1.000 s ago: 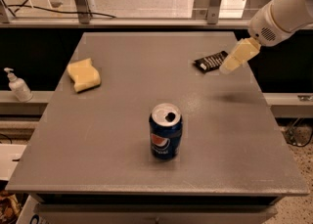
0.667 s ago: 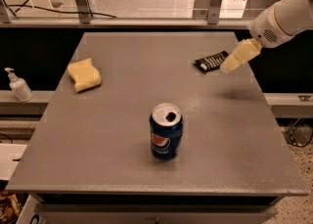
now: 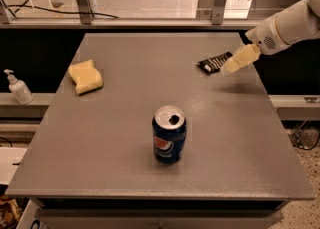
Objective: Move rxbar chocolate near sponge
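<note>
The rxbar chocolate (image 3: 214, 63), a flat black bar with white print, lies on the grey table (image 3: 125, 123) near its far right side. My pale yellow gripper (image 3: 235, 62) hangs just right of the bar, overlapping its right end. The sponge (image 3: 86, 76), a pale yellow block, lies at the table's left side, far from the bar.
A blue Pepsi can (image 3: 169, 134) stands upright in the front middle of the table. A white pump bottle (image 3: 19, 88) stands on a ledge left of the table. A window rail runs behind the table's far edge.
</note>
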Controlling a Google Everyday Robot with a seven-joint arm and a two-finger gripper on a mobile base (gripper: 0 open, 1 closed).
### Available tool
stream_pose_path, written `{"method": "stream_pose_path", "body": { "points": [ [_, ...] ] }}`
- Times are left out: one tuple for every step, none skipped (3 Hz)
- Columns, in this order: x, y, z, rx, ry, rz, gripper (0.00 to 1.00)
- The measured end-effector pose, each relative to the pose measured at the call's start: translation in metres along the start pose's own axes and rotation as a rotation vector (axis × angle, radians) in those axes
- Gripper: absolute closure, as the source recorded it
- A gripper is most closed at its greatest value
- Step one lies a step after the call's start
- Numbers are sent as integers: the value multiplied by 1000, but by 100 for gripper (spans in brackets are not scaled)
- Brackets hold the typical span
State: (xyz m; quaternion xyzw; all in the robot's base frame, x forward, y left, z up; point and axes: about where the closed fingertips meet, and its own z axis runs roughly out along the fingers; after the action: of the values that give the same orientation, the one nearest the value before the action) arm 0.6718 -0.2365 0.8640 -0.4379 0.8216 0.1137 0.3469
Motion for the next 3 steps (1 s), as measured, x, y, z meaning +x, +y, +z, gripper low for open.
{"method": "stream_pose_path", "body": {
  "points": [
    [-3,-9,13,-12,-35,-16,0],
    [-2,-18,22,-12,-54,-20,0],
    [8,-25,31,-4,-43,-7,0]
  ]
}}
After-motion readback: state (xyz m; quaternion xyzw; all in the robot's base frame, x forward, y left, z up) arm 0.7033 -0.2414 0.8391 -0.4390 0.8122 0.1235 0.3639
